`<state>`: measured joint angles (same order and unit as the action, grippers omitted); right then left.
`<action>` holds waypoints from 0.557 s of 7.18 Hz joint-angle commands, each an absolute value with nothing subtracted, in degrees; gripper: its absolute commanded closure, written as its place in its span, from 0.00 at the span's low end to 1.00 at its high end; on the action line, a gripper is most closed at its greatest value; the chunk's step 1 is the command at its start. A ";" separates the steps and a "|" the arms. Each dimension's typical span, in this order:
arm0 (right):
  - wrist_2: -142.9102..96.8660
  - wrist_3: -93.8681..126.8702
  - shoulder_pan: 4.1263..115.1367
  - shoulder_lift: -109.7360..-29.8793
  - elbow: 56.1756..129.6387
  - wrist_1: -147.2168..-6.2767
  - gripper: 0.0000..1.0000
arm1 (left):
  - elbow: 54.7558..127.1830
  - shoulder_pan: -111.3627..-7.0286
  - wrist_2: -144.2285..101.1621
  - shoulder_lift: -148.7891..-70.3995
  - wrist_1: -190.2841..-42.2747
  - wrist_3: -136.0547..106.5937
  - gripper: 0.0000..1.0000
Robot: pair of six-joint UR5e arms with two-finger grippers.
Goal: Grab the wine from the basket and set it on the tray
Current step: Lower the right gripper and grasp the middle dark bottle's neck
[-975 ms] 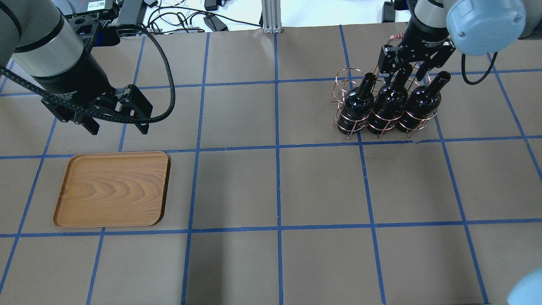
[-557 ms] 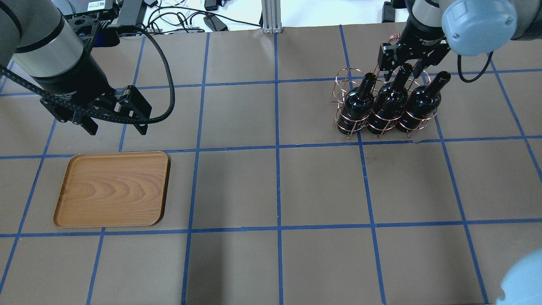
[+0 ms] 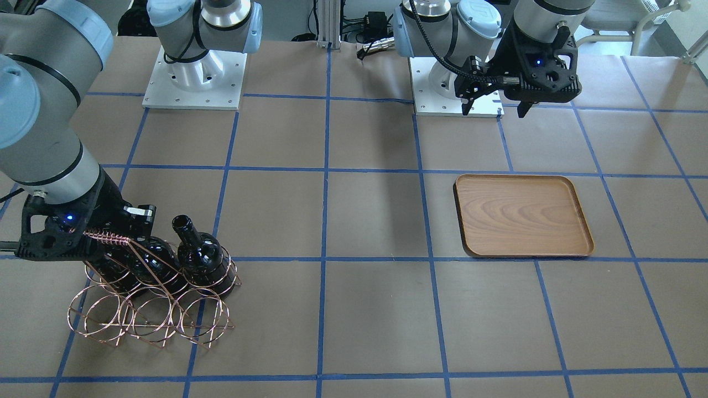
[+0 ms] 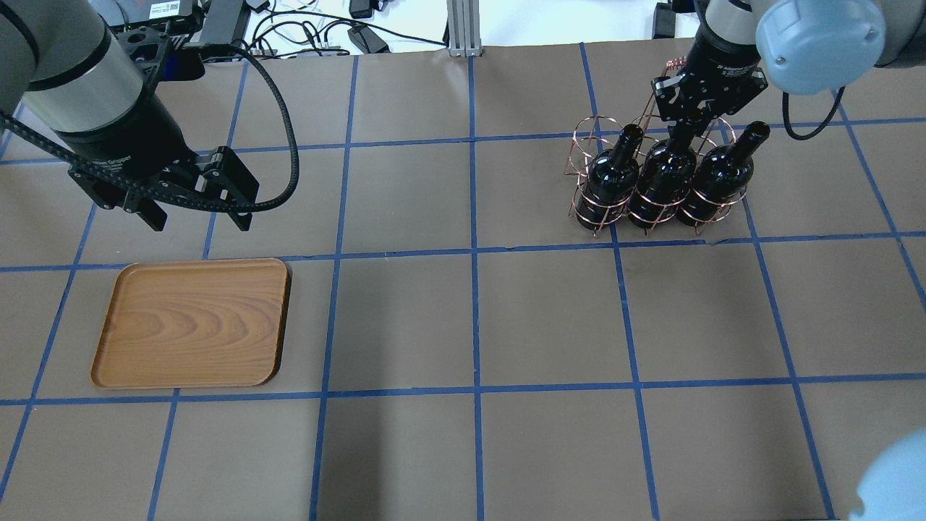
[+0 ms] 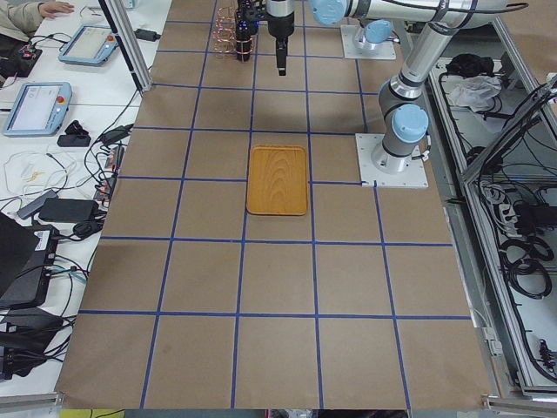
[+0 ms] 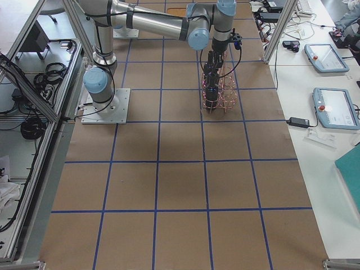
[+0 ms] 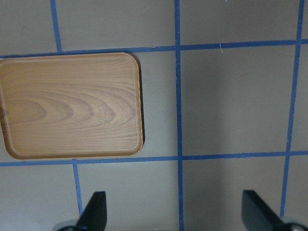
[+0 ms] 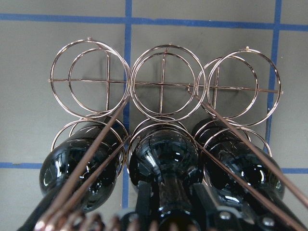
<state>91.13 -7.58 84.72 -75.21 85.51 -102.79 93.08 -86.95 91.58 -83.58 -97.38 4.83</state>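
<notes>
Three black wine bottles stand in the near row of the copper wire basket (image 4: 587,145) at the far right of the table. My right gripper (image 4: 689,124) is shut on the neck of the middle bottle (image 4: 664,179); the right wrist view shows a finger (image 8: 144,204) on each side of that neck. The other bottles (image 4: 613,177) (image 4: 718,177) stand beside it. The far row of rings (image 8: 163,82) holds nothing. The wooden tray (image 4: 192,322) lies at the near left, with nothing on it. My left gripper (image 4: 197,218) hangs open above the table near the tray (image 7: 72,106).
The basket's coil-wrapped handle (image 3: 108,237) runs beside my right gripper's body. Blue tape lines grid the brown table. Cables and boxes (image 4: 362,32) lie past the table's far edge. The arm bases (image 3: 193,83) stand at the robot's side.
My right gripper's fingers, spread wide around the middle bottle's neck before, have shut on it. The left arm has hardly moved.
</notes>
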 commanded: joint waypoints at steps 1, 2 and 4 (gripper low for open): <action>91.14 -7.56 84.81 -79.42 81.42 -96.38 0.84 | 93.08 -86.92 91.58 -83.58 -97.38 4.83 0.00; 91.14 -7.47 84.81 -81.80 77.82 -90.41 0.84 | 93.08 -86.92 92.63 -83.58 -97.38 4.83 0.00; 90.62 -7.47 84.90 -85.59 74.27 -83.43 0.84 | 93.08 -86.84 92.55 -83.58 -97.38 4.83 0.00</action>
